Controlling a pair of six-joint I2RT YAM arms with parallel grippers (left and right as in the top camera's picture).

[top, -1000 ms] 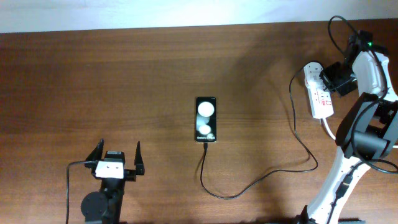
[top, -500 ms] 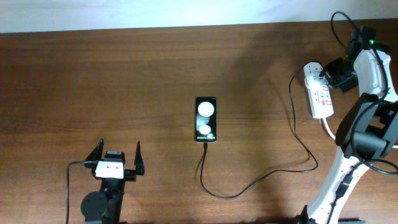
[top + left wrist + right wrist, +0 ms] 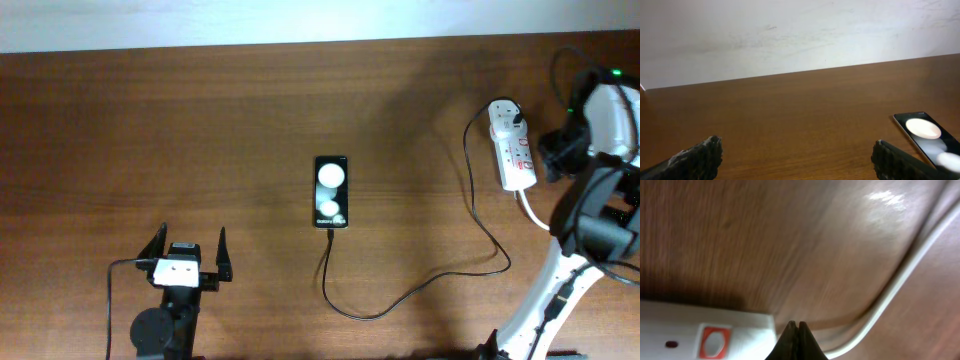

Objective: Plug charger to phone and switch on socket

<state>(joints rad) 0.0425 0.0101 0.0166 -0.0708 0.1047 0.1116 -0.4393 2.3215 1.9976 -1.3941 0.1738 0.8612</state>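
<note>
Spreading across the overhead view, the brown table carries the socket at the right edge and the phone at centre. The charger loops between them, its tip seemingly seated in the phone's lower end. The right gripper, fingers pinched together and empty, hangs just off the socket's end. A clean press means landing squarely on the red-framed switch, clear of the thick white cord. The left gripper rests spread wide at lower left.

Dark brown wood-grain table fills most of overhead frame. Narrow strip of white wall along top edge, faintly scuffed in left wrist view. Bright glare on wood, upper right of right wrist view.
</note>
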